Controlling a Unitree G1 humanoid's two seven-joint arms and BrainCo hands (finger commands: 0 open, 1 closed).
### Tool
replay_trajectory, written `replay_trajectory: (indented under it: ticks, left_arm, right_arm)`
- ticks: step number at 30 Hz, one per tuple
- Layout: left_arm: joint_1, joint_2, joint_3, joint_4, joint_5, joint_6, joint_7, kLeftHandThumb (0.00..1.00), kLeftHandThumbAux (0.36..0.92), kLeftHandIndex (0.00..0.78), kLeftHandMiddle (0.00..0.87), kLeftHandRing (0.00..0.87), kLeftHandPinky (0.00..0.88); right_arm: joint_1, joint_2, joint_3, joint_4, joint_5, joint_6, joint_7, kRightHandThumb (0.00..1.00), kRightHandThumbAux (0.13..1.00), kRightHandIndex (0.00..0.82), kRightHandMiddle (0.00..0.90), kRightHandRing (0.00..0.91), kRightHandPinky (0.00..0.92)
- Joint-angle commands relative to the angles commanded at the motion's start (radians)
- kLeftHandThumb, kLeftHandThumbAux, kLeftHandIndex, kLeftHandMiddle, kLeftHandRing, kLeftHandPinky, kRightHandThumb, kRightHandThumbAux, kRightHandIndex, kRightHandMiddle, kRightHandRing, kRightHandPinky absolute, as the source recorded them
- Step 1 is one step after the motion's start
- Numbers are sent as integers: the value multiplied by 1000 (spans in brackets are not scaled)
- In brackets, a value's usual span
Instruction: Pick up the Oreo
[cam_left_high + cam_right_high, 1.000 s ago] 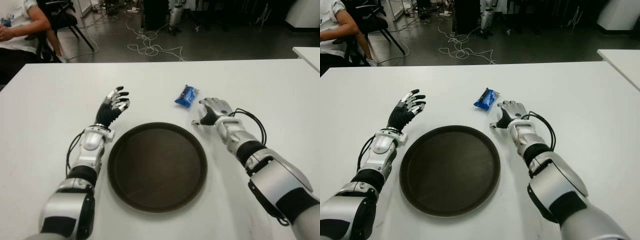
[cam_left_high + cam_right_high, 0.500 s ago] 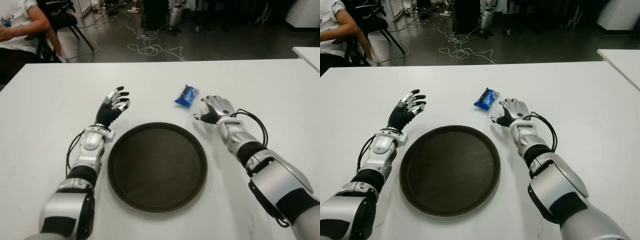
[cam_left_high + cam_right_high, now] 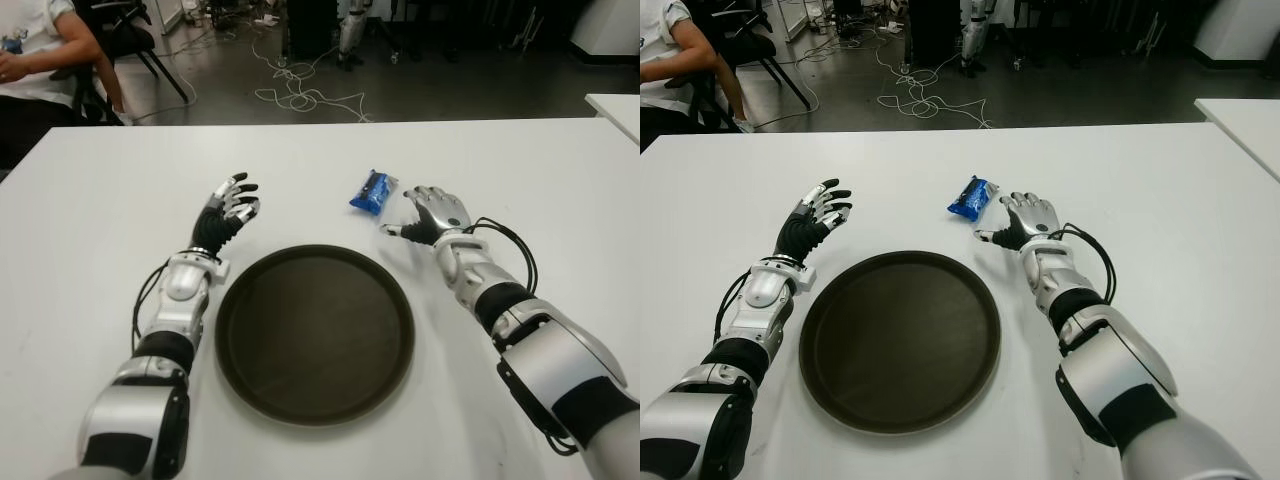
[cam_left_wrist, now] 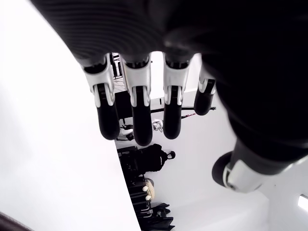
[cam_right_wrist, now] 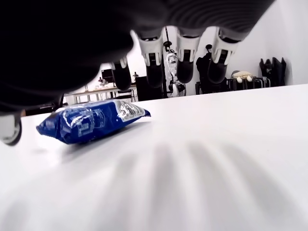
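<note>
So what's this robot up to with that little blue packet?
It is going for the blue Oreo packet lying on the white table beyond the round brown tray. Its right hand is beside the packet, fingers open, not touching it. Its left hand shows open, left of the tray.

Your right hand (image 3: 432,214) is out in front of you, palm down, with its fingers (image 5: 186,67) spread and loose. It holds nothing. Its thumb sticks out to your left. Your right arm (image 3: 530,340) reaches forward from the lower right, bent a little at the wrist. Your left hand (image 3: 228,208) is up on the left side, fingers (image 4: 138,113) open and a bit curled, holding nothing. Your left arm (image 3: 165,320) runs straight forward.
</note>
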State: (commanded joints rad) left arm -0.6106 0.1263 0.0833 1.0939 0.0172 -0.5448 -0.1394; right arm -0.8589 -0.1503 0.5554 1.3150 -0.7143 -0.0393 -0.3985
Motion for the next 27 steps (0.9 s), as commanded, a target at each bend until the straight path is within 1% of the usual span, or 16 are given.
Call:
replay_trajectory:
  ticks: [3,9,12,17,18,19,20,21,22,23,25,27]
  left_arm:
    - [0,0,0,0,0,0,0,75,642,111,215,215,228]
    - [-2,3,-4,2,8,-1,3,73,636,109,214,220,244]
    - [-3,3,-5,4,9,-4,3,78,649,110,215,220,243]
    - [-2,2,-4,6,8,-10,3,79,660,114,216,219,241]
    - [-2,2,-3,6,6,-9,1,79,661,115,217,220,240]
    - [-2,1,-2,6,5,-9,0,77,660,116,216,219,238]
    - [-2,1,-2,6,5,-8,0,76,660,116,216,219,238]
    - [-2,1,-3,5,5,-7,1,75,658,116,217,219,237]
    - [-2,1,-3,4,7,-7,3,74,657,117,218,220,236]
    - [-2,1,-4,4,7,-7,4,73,656,118,220,221,236]
    - [-2,2,-4,4,9,-9,6,73,655,119,221,221,235]
    - [-2,2,-5,5,11,-10,8,73,655,122,225,224,238]
  right_arm:
    - [0,0,3,2,-1,-4,-5,285,254,0,0,0,6]
    - [-3,-4,34,3,-25,-26,-13,270,222,0,0,0,0]
    - [-9,-3,40,-4,-27,-35,-6,236,207,0,0,0,0]
    - [-6,-8,25,-8,-11,-74,15,184,204,0,0,0,0]
    - [-4,-9,19,-10,-5,-83,14,162,210,0,0,0,13]
    - [-3,-9,14,-11,-1,-90,13,152,222,0,0,0,56]
    - [-2,-9,10,-12,2,-99,7,148,226,0,0,0,71]
    - [-1,-9,7,-12,3,-104,3,141,238,0,0,20,125]
    - [1,-10,5,-12,4,-111,-3,136,245,0,0,34,161]
    - [2,-9,3,-12,5,-116,-7,135,255,0,0,75,200]
    - [2,-9,0,-11,6,-129,-7,135,263,0,0,112,234]
    - [1,-9,-2,-10,6,-141,-5,125,277,0,9,149,229]
